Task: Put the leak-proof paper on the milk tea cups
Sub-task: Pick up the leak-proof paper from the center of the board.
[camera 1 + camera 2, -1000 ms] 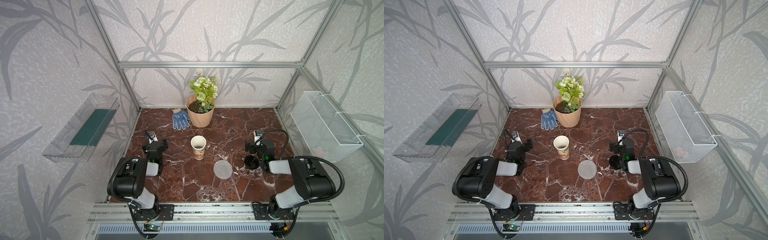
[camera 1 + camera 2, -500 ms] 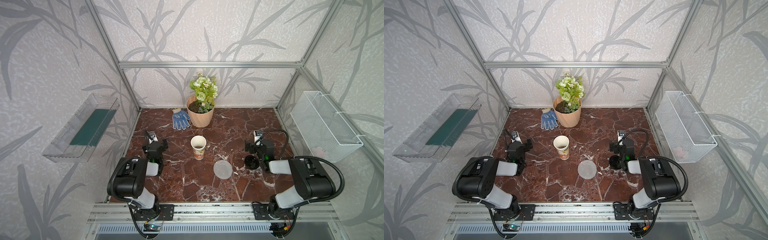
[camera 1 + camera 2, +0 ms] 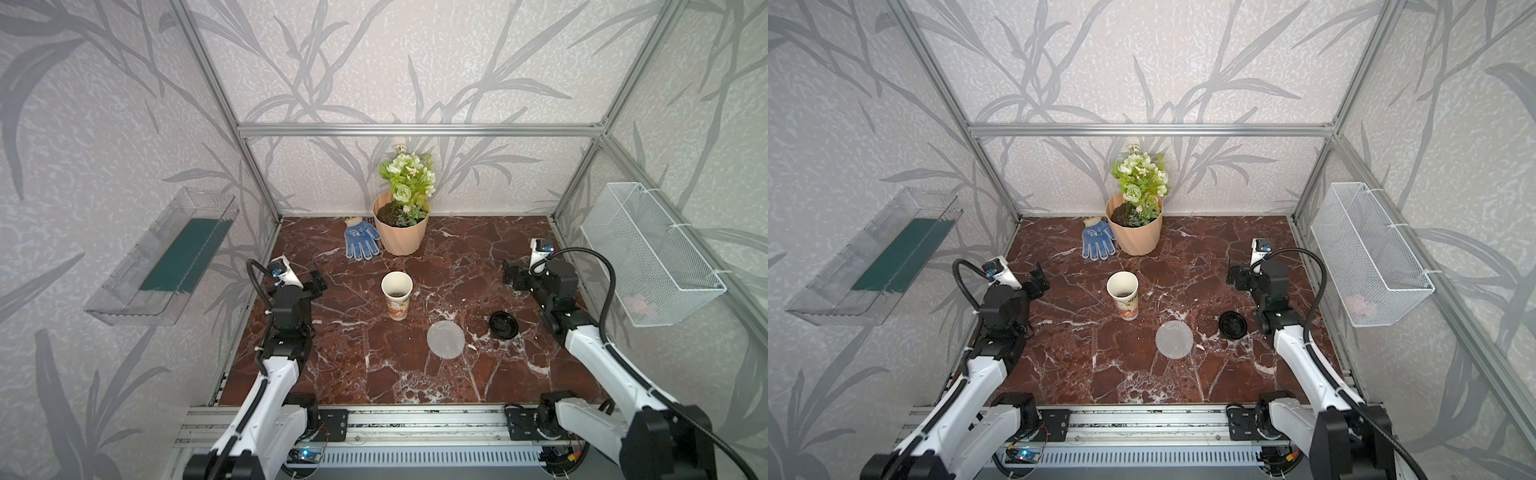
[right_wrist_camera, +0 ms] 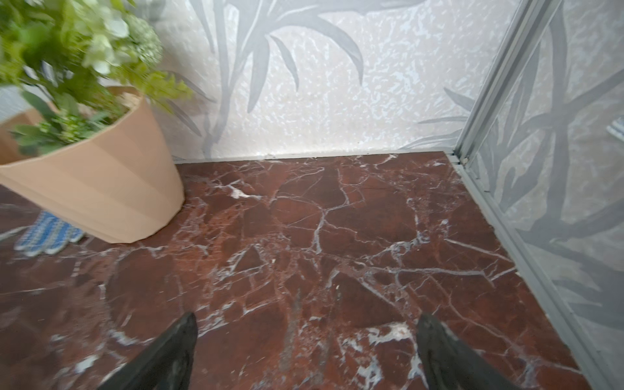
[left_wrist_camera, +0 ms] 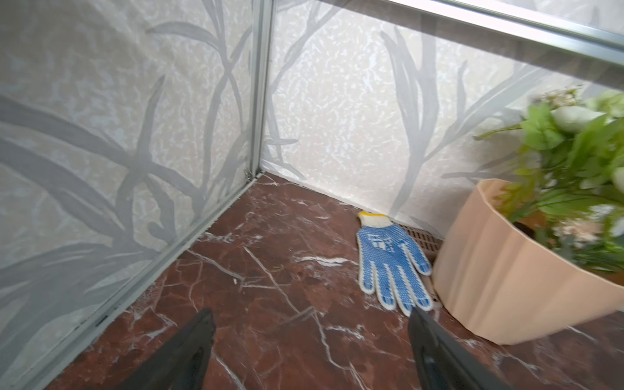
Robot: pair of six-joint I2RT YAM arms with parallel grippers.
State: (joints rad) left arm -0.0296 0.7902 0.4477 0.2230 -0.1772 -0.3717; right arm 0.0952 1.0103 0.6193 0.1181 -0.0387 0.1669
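The milk tea cup (image 3: 397, 293) (image 3: 1122, 293), white with an orange-red print near its base, stands upright and uncovered mid-table. The leak-proof paper (image 3: 445, 339) (image 3: 1174, 339), a translucent round sheet, lies flat on the marble to the cup's front right. My left gripper (image 3: 316, 280) (image 3: 1040, 280) (image 5: 310, 315) hovers left of the cup, open and empty. My right gripper (image 3: 511, 276) (image 3: 1237, 279) (image 4: 309, 319) hovers at the right, behind the paper, also open and empty. Neither wrist view shows the cup or the paper.
A black domed lid (image 3: 503, 323) (image 3: 1233, 324) lies right of the paper. A peach flower pot (image 3: 401, 237) (image 5: 506, 277) (image 4: 101, 189) and a blue glove (image 3: 361, 239) (image 5: 391, 266) sit at the back. A wire basket (image 3: 648, 257) hangs on the right wall, a clear tray (image 3: 162, 266) on the left.
Both arms have lifted out of their low folded pose, carrying the grippers up and slightly toward the back. Cup, paper and lid have not moved.
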